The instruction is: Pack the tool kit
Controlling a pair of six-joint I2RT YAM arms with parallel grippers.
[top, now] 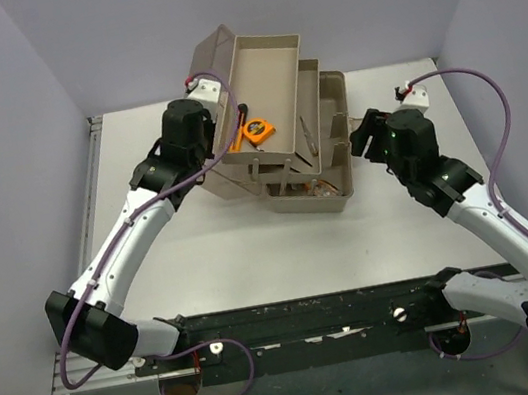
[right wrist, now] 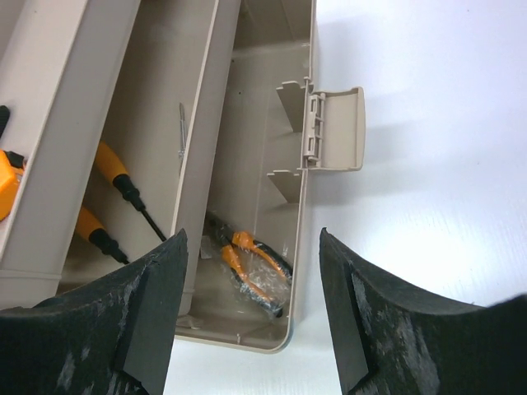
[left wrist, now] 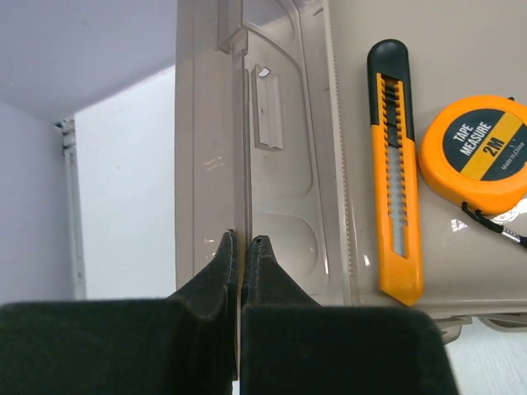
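Two hands attend the open toolbox (top: pixel 330 105) on the far tabletop (top: pixel 253 250). My left hand (left wrist: pixel 239 240) is fully closed, pinching the lid (left wrist: pixel 280 189) edge. My right hand (right wrist: pixel 251 239) is spread wide and empty above the latch (right wrist: pixel 333 127). Next, I judge: fold the trays inward.

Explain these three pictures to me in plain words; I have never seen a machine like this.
This is a robot with two arms bolted to a table. The wide picture looks down from above; the other two come from cameras on each wrist, so the black shapes at the bottom are that arm's own fingers. On the table stands an open beige toolbox with fold-out trays. One tray holds an orange tape measure and a utility knife; lower down lie screwdrivers and pliers. The left gripper is pinched shut on the thin edge of the lid. The right gripper is open, holding nothing, near the end with the latch.
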